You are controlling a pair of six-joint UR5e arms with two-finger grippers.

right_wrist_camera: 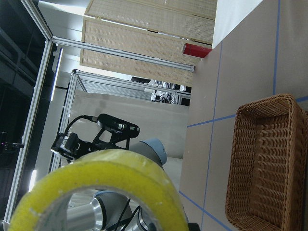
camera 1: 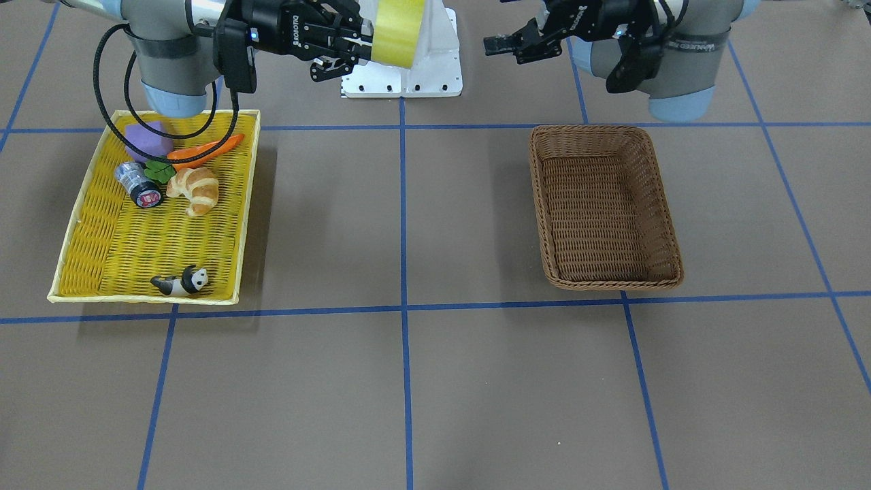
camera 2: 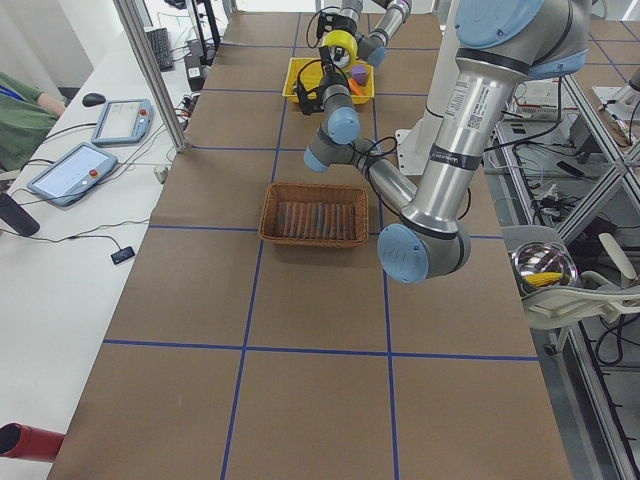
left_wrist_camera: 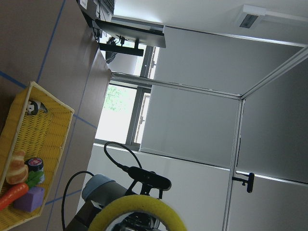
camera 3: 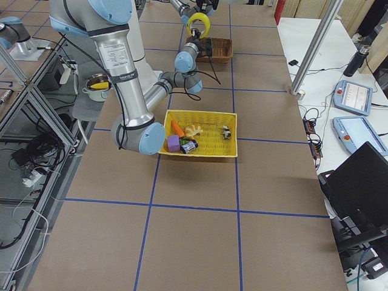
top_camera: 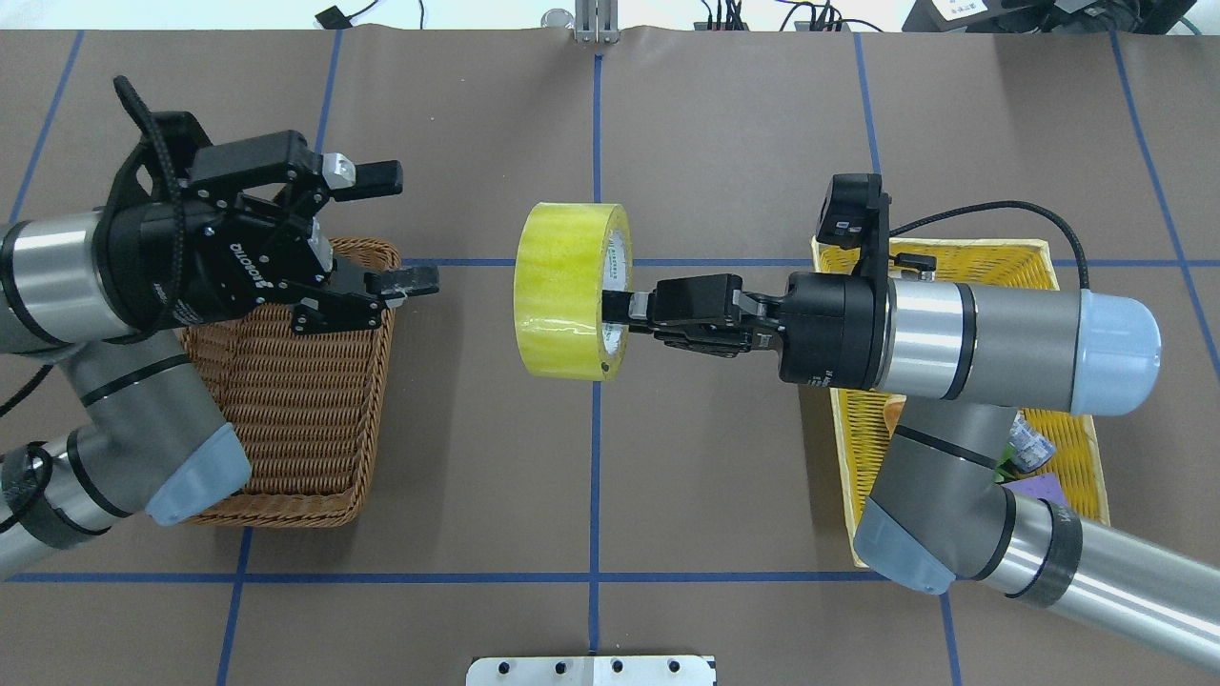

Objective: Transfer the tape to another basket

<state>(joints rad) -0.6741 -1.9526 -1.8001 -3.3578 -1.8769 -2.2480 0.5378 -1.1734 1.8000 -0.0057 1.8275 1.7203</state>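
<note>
The tape, a wide yellow roll with a pale core, hangs in the air over the table's middle. My right gripper is shut on the roll's rim, one finger inside the core; the same grip shows in the front view and fills the right wrist view. The brown wicker basket stands on the table on my left side and holds nothing. My left gripper is open and empty, raised above the basket's far inner corner, pointing at the tape and apart from it.
A shallow yellow tray on my right side holds a croissant, a carrot, a purple block, a small silvery cylinder and a panda figure. My right arm's elbow hangs over the tray.
</note>
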